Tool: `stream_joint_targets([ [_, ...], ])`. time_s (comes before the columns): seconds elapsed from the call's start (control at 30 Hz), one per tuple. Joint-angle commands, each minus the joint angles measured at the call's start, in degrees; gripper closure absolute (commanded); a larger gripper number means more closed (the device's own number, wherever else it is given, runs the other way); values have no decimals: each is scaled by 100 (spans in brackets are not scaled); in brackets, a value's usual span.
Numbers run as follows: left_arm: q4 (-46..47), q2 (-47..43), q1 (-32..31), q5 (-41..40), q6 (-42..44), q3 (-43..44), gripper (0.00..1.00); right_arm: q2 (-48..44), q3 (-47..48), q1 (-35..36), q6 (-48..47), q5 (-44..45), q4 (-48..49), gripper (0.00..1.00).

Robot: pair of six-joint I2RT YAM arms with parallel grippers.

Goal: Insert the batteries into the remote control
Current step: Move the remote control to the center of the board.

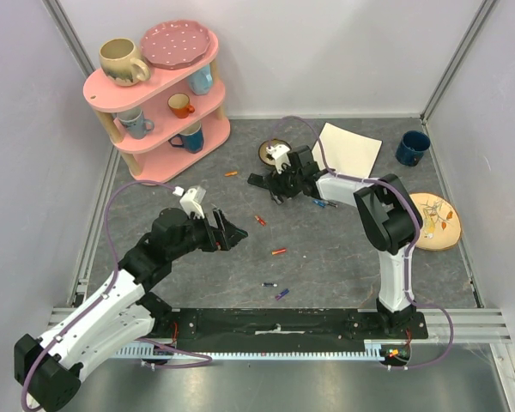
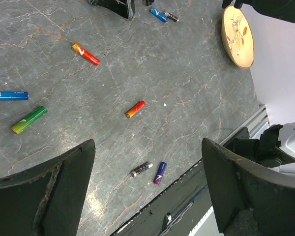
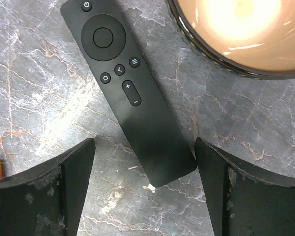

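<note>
The black remote control (image 3: 130, 98) lies button side up on the grey table, its lower end between my open right gripper's (image 3: 145, 145) fingers without touching them. In the top view the right gripper (image 1: 275, 183) hovers over the remote (image 1: 257, 179) beside a small bowl (image 1: 275, 152). Several batteries lie loose: a red-orange one (image 2: 86, 54), an orange one (image 2: 135, 109), a green one (image 2: 29, 120), a blue one (image 2: 9, 95), a grey one (image 2: 141, 169) and a purple one (image 2: 160, 173). My left gripper (image 2: 147, 147) is open and empty above them, at mid-left in the top view (image 1: 227, 233).
A pink shelf (image 1: 159, 94) with mugs and a plate stands at the back left. A white sheet (image 1: 348, 148), a blue mug (image 1: 412, 148) and a decorated plate (image 1: 433, 221) are on the right. Two more batteries (image 1: 326, 204) lie by the right arm, and one orange battery (image 1: 231, 173) lies near the shelf.
</note>
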Motion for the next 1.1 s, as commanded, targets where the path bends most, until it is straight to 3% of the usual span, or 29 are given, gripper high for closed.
stream_joint_targets([
  [0.0,245,-106,-6,108,33,-11,6,-123,-233,124,187,-127,11,12],
  [0.37,227,-309,-6,29,-99,-152,7,-616,-761,511,722,180,90,20],
  [0.63,174,-423,-6,-15,-143,-187,7,-818,-893,704,1162,778,-121,18],
  [1.07,271,-274,-6,-94,-363,-249,8,-309,-129,704,1778,1165,-569,24],
])
